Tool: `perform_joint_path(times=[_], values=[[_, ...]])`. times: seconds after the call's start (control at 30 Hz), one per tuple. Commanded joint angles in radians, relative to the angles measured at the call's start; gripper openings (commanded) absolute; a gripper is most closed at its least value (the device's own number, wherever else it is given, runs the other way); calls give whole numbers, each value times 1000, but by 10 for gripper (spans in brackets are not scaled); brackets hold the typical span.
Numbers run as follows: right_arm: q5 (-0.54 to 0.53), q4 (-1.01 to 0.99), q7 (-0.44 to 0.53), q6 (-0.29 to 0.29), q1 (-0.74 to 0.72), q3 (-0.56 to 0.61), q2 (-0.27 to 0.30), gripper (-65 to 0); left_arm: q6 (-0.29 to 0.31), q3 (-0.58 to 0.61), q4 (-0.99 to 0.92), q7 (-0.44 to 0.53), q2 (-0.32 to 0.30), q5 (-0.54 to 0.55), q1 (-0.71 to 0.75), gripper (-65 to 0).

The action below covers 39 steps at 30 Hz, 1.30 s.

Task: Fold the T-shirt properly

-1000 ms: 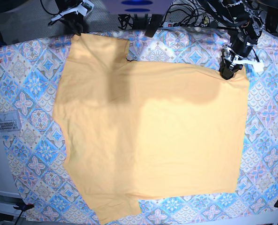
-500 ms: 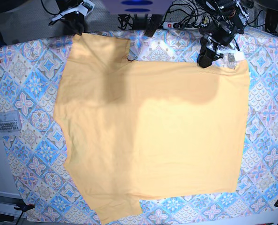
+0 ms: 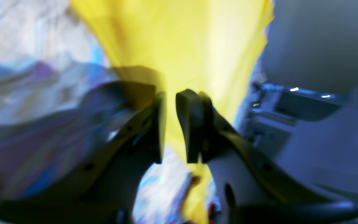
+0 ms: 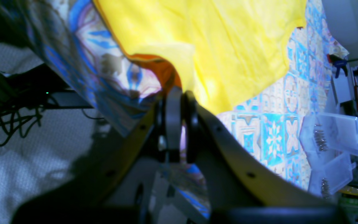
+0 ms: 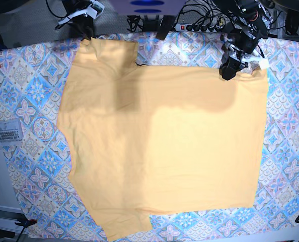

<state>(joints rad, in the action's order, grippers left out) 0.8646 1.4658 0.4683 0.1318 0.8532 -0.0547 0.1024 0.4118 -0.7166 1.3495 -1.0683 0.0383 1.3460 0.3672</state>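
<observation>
The plain yellow-orange soft cloth T-shirt (image 5: pixel 159 146) was found spread nearly flat across the middle of the blue-and-pink patterned tablecloth (image 5: pixel 290 146), one short sleeve reaching the far left corner and another the near edge in the base view. A darker shadow band was noted across its upper part.

The left gripper (image 5: pixel 229 70) was observed at the shirt's far edge, toward the right corner. In the left wrist view, which was blurred, its black jaws were set to a narrow gap with yellow cloth seen between them (image 3: pixel 170 124); whether the cloth was actually pinched could not be told.

The right gripper (image 4: pixel 179 124) was found at the far left sleeve, its jaws pressed together on the cloth edge. A clear plastic box (image 4: pixel 334 149) was noted lying beside the tablecloth.
</observation>
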Motion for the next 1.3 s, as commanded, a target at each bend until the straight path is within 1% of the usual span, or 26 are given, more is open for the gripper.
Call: perform_joint_path(times=[0.0, 0.03, 0.1, 0.17, 0.27, 0.33, 0.4, 0.5, 0.67, 0.87, 0.97, 1.03, 1.13, 1.2, 1.27], values=[[-8, 9, 19, 12, 15, -3, 4, -650, -18, -2, 17, 1, -8, 34, -6, -550], [-8, 9, 19, 12, 15, -3, 4, -650, -49, -2, 18, 1, -10, 48, -7, -550], [-8, 9, 19, 12, 15, -3, 4, -650, -86, -4, 35, 7, -19, 62, -9, -550], [-8, 9, 19, 12, 15, -3, 4, -650, -103, -19, 46, 6, -19, 65, -7, -550], [-8, 9, 19, 12, 15, -3, 4, -650, -129, -80, 46, -3, -10, 66, -7, -550], [-8, 9, 17, 12, 15, -3, 4, -650, -170, -116, 46, -3, 15, 66, -3, -550], [-8, 9, 17, 12, 15, -3, 4, -650, -221, -140, 63, -17, 19, 66, 10, -550], [-6, 9, 17, 12, 15, -1, 4, -650, -261, -145, 80, -14, 21, 66, 11, -550], [-6, 9, 17, 12, 15, -1, 4, -650, -324, -214, 75, -14, 19, 62, -12, -550], [-6, 9, 17, 12, 15, -1, 4, -650, -348, -240, 71, -14, 10, 57, -29, -550], [-6, 9, 17, 12, 15, -1, 4, -650, -353, -243, 63, -11, 4, 3, -33, -546], [-6, 9, 17, 12, 15, -1, 4, -650, -353, -243, 18, 9, -2, -9, -50, -545], [-6, 9, 19, 12, 15, -1, 4, -650, -353, -240, -72, 24, -41, -10, -67, -543], [-6, 9, 19, 12, 15, -1, 4, -650, -351, -240, -100, 27, -44, -12, -81, -542], [-6, 9, 19, 12, 16, -1, 4, -650, -351, -237, -112, 27, -51, -13, -87, -527]])
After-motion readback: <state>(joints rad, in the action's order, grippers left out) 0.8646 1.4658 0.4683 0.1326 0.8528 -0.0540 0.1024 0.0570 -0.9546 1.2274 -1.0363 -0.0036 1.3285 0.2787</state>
